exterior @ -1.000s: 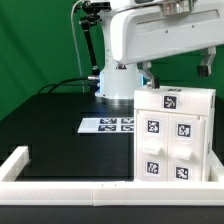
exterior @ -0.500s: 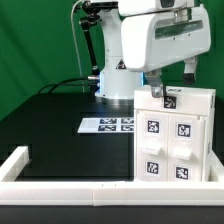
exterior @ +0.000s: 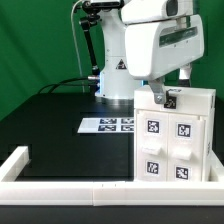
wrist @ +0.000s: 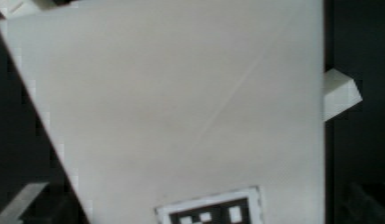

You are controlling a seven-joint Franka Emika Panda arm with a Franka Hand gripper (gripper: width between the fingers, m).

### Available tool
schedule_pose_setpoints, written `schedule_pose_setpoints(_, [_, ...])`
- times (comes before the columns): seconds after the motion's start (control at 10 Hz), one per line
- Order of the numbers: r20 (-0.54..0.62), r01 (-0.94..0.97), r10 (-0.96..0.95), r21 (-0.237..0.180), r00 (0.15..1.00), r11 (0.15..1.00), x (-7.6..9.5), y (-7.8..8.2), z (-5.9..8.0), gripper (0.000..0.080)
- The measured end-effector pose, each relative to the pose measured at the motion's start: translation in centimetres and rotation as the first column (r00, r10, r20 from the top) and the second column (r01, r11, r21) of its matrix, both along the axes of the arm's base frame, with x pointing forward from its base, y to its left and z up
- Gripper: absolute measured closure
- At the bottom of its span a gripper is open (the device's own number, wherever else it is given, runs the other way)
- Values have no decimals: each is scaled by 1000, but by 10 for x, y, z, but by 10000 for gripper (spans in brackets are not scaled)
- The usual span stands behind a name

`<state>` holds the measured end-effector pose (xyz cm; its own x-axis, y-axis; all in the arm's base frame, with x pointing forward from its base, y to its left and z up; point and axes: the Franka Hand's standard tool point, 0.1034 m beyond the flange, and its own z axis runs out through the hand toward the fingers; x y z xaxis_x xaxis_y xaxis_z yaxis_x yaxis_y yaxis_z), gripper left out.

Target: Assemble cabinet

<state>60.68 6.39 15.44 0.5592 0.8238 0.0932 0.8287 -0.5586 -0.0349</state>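
We watch from the exterior view, set low beyond the long white border rail point(exterior: 100, 185), facing the large white plastic box-shaped cabinet point(exterior: 175, 135) head-on from some way off; our wrist view looks down, very near, on its flat white top point(wrist: 171, 110); both share that top.

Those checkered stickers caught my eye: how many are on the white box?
6 show on the cabinet: one on top beside the tool, four on its front in two rows, one partly visible on its right side. Its back and left side are hidden.

Exterior view: bright, even illumination with mild glare on the white cabinet point(exterior: 175, 135) and soft shadows on the black table point(exterior: 60, 125); wrist view: dimmer, blurred and out of focus throughout.
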Motion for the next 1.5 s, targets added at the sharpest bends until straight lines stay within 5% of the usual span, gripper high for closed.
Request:
schedule_pose_setpoints(0.1, [0, 1, -1, 0, 1000, 1000, 0, 0, 0, 247])
schedule_pose_setpoints(0.4, [-3, 33, -33, 1, 999, 999, 0, -1, 0, 242])
schedule_pose_setpoints(0.6, [-24, 232, -231, 10, 973, 973, 0, -3, 0, 242])
schedule_pose_setpoints(1.0, [-70, 645, -644, 1, 762, 764, 0, 0, 0, 242])
schedule_pose_setpoints(1.5, [-92, 855, -852, -9, 515, 518, 2, -1, 0, 241])
